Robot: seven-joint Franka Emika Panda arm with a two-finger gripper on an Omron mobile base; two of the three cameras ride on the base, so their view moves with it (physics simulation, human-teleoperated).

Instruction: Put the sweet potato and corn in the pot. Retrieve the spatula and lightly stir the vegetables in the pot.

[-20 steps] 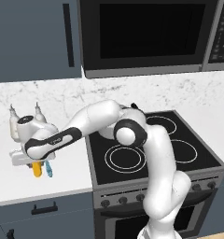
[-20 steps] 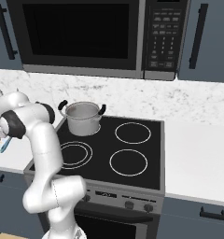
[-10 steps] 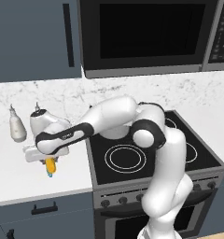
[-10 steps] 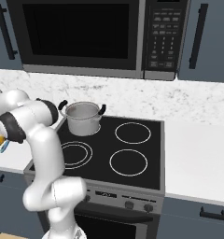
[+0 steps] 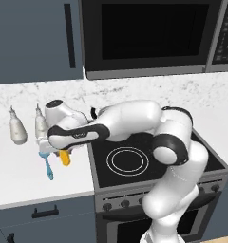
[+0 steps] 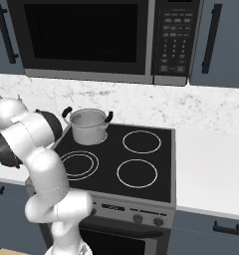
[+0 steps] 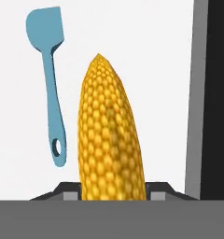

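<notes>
My gripper [image 7: 112, 192] is shut on the corn [image 7: 109, 130], a bright yellow cob that sticks out lengthwise from between the fingers. Seen from the left base, the gripper [image 5: 62, 151] hangs just above the white counter beside the stove's left edge, the corn [image 5: 65, 158] pointing down. The light-blue spatula [image 5: 47, 164] lies flat on the counter just left of the cob, and it shows as the spatula [image 7: 51, 88] beside the corn from the hand. The steel pot [image 6: 89, 125] stands on the stove's back left burner. The sweet potato is out of view.
Two pale shaker bottles [image 5: 17, 131] stand at the back of the counter, left of the gripper. The black cooktop [image 6: 141, 169] has a raised grey edge [image 7: 194, 93] close to the corn. A microwave [image 5: 149, 33] hangs above the stove.
The arm has carried the corn to the right along the counter and a little up, from beside the bottles toward the stove's left edge. The spatula has stayed where it lay.
</notes>
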